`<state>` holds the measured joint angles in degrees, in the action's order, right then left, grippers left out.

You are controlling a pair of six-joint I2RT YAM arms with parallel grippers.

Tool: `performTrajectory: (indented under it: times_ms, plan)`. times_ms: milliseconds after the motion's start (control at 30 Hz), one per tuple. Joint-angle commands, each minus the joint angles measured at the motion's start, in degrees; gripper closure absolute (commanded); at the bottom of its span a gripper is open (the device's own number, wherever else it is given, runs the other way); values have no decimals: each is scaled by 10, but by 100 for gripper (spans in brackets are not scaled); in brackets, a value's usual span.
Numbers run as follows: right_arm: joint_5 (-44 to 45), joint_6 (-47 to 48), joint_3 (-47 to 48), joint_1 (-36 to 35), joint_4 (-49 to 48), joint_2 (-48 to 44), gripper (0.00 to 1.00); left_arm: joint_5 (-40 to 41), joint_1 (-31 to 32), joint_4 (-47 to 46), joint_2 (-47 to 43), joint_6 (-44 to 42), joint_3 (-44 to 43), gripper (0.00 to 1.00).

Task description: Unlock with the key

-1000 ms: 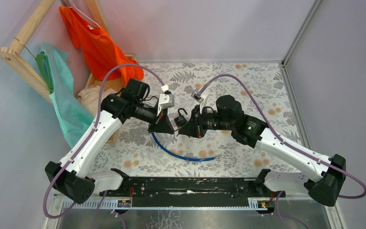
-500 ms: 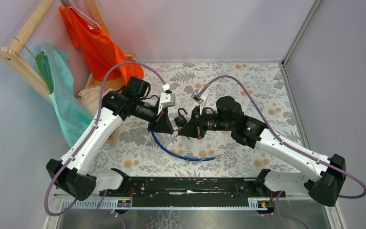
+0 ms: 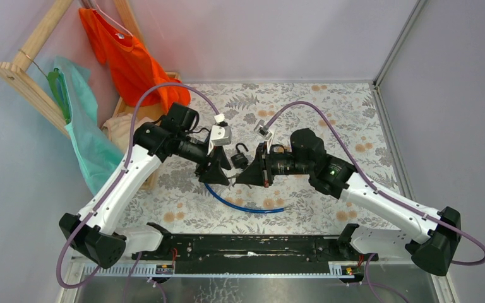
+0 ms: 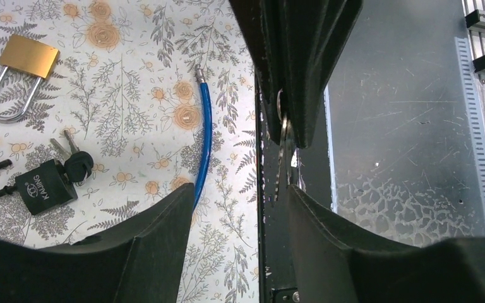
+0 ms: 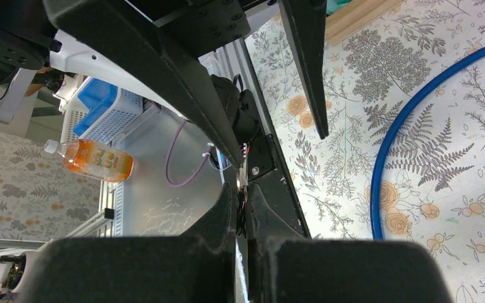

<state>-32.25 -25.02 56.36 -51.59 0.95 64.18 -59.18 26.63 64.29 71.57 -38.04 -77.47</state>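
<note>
Closest to me is the scratched metal plate (image 3: 259, 287) along the near edge, and beyond it the floral tablecloth (image 3: 303, 107) that covers the table. Pale walls (image 3: 259, 38) close in the back and sides.

Both arms meet over the middle of the cloth. My left gripper (image 4: 241, 187) has its fingers spread wide on either side of the key in my right gripper. My right gripper (image 5: 243, 196) is pressed together on a thin silver key (image 4: 281, 158), which hangs from a ring at its fingertips. In the right wrist view that key is only a sliver.

A blue cable (image 4: 204, 136) curves on the cloth under the grippers. Just past them lies the black padlock (image 4: 43, 188), with one end of its shackle free of the body. The key (image 4: 79, 165) lies with its black head against the padlock's bottom end. Its blade is hidden, so I cannot tell whether it is seated. Two spare silver keys (image 4: 62, 145) fan out beside it. A brass padlock (image 4: 28, 57) lies farther off, shackle closed.

At the far left, a wooden rack (image 3: 31, 50) carries an orange shirt (image 3: 126, 57) and a teal garment (image 3: 88, 139). A pale cloth (image 3: 121, 129) is heaped at its foot.

Off the table, the right wrist view catches a bottle (image 5: 98, 161) of orange liquid. Next to it is a blue basket (image 5: 104, 107) whose contents I cannot see.
</note>
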Motion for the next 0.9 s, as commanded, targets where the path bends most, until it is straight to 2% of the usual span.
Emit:
performTrajectory:
  times_ms: [0, 67, 167, 333, 367, 400, 433, 633, 767, 867]
  plan:
    - [-7, -6, 15, -2, -27, 1, 100, -9, 10, -20, 0, 13, -6, 40]
    - [-5, -6, 15, -2, -26, 0, 100, 2, 13, -26, 1, 17, -8, 48]
    - [-1, -5, 17, -1, -22, 2, 100, 24, 14, -44, 3, 33, -13, 70]
    - [5, -16, 20, -1, -24, 8, 100, 54, 22, -45, 1, 23, -20, 99]
    - [2, -20, 22, -2, -23, 10, 93, 69, 25, -45, -2, 18, -21, 100]
    - [-2, -23, 25, -1, -22, 12, 78, 88, 27, -45, -5, 12, -24, 100]
    - [-6, -27, 27, -1, -19, 13, 68, 109, 27, -45, -7, 3, -28, 100]
    - [-15, -43, 44, 15, -5, -6, 26, 283, 60, -19, -36, -115, -44, 100]
    - [-13, -59, 53, 35, -1, -15, 22, 336, 106, -24, -71, -190, -55, 100]
    - [-26, -98, 43, 47, -36, -12, 23, 394, 158, -97, -119, -231, -16, 100]
